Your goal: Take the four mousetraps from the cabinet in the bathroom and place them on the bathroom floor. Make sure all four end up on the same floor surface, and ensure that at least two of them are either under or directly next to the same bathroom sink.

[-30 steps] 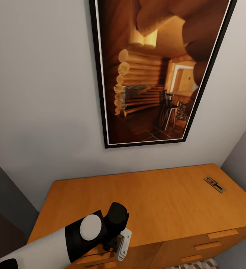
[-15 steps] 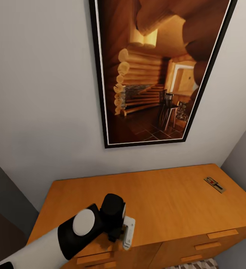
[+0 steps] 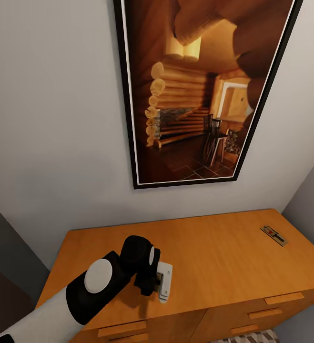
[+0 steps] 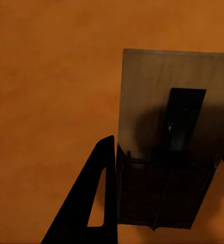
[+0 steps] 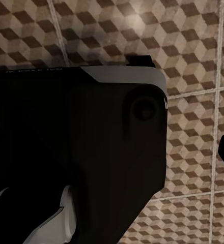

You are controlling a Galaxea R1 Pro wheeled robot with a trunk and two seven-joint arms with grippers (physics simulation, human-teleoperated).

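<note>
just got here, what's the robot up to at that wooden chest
The robot's left hand holds a mousetrap just above the flat top of the orange-brown cabinet, near its front edge. A second mousetrap lies near the top's far right corner, under the framed picture. The right wrist view looks down at the cube-patterned bathroom floor.

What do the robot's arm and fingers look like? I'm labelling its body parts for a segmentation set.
In the head view the left arm has a white forearm shell, then black wrist housings with a round white cap. The left gripper has pale grey-white parts. In the left wrist view a finger is a flat black wedge with a triangular cut-out. No cables or markings are visible.
</note>
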